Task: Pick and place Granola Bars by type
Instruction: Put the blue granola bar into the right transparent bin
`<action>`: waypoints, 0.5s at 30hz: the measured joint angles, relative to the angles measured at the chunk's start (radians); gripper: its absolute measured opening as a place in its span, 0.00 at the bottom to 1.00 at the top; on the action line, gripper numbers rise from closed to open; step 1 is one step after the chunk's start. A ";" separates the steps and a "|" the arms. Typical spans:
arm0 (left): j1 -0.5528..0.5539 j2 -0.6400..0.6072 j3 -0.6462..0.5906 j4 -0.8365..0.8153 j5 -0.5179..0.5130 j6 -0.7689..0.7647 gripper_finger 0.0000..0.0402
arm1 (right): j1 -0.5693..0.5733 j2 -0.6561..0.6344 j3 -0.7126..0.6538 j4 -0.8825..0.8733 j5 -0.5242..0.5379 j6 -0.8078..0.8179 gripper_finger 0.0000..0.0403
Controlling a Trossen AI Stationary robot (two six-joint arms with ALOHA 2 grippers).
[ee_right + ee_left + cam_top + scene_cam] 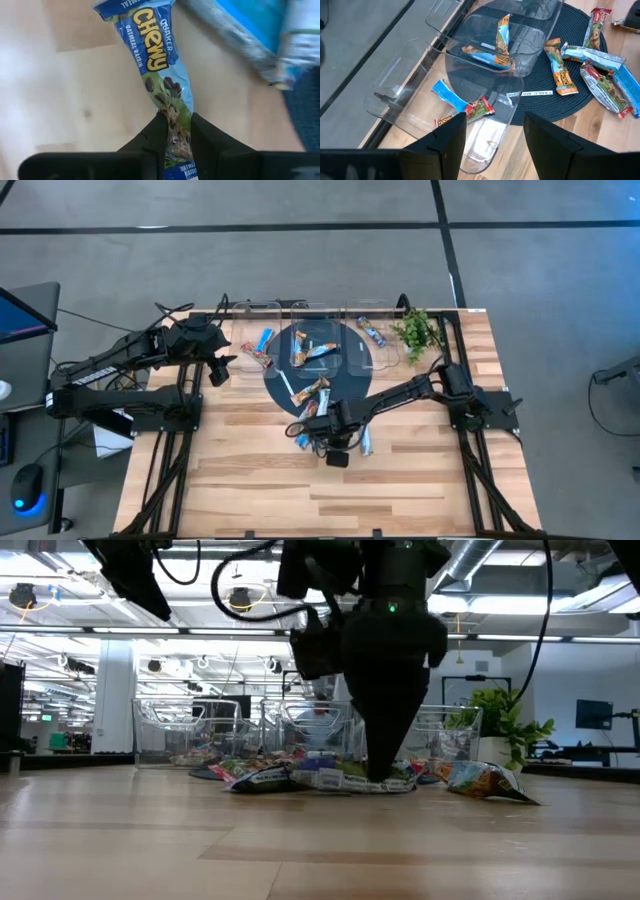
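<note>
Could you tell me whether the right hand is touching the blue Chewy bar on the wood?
Touching. The right wrist view shows the right hand with both fingers pressed against the blue Chewy bar, pinching its wrapper narrow between them.

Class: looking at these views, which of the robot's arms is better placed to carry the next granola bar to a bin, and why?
The right. Its hand has its fingers pinched on a blue Chewy bar lying on the table; the left hand hovers open over the clear bins.

Wooden table (260,480) — round mat (350,385), clear bins (250,315), bars (368,442).
</note>
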State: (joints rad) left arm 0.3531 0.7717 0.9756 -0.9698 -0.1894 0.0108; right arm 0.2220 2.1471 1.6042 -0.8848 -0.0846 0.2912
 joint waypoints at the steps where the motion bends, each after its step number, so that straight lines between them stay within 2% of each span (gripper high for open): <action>1: 0.000 0.000 0.000 0.001 0.000 0.005 0.48 | 0.005 0.000 0.008 0.000 -0.003 0.000 0.14; 9: 0.000 0.000 0.000 0.003 0.000 0.031 0.48 | 0.046 0.000 0.074 -0.014 -0.071 -0.019 0.14; 15: 0.000 0.000 0.000 0.005 0.000 0.050 0.48 | 0.049 -0.025 0.128 -0.093 -0.068 0.070 0.14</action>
State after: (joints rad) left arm 0.3531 0.7718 0.9756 -0.9651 -0.1898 0.0608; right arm 0.2708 2.1225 1.7324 -0.9781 -0.1522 0.3611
